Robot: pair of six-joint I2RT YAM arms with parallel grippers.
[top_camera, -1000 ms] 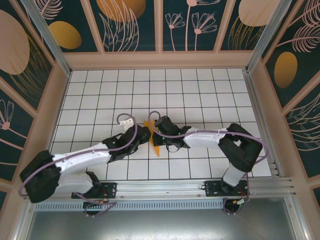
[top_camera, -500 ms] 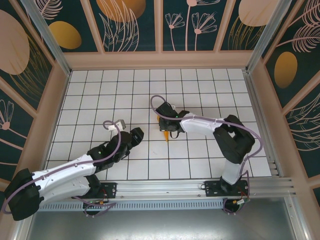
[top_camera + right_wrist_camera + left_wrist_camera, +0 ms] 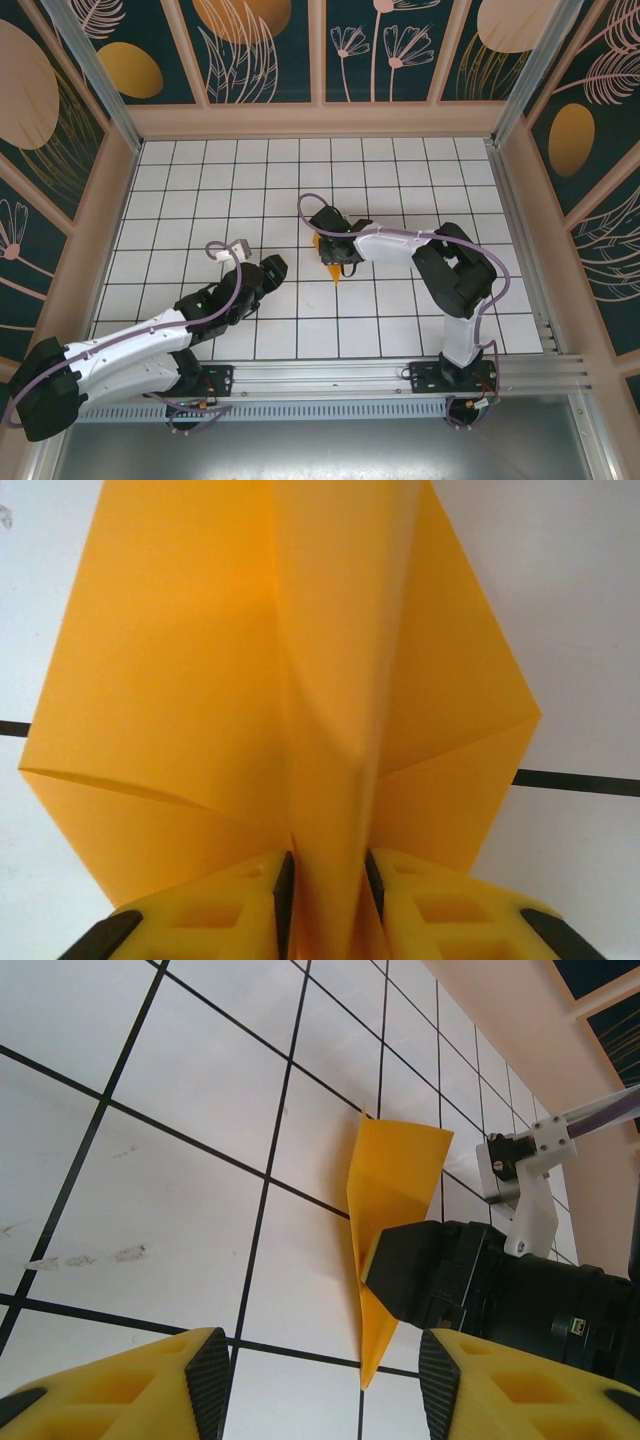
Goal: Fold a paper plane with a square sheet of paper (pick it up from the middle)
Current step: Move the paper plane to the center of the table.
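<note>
The paper plane point(image 3: 395, 1175) sits near the middle of the white counter point(image 3: 200, 180). The right end effector point(image 3: 328, 880) straddles its middle fold. The left end effector point(image 3: 320, 1360) is near it, wide and empty

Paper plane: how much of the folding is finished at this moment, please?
Done: the paper plane is creased into a pointed dart with wings spread. In hand: the right fingers straddle its middle fold; whether they pinch it is unclear. The left fingers are open and empty. Left: probably only letting go.
</note>
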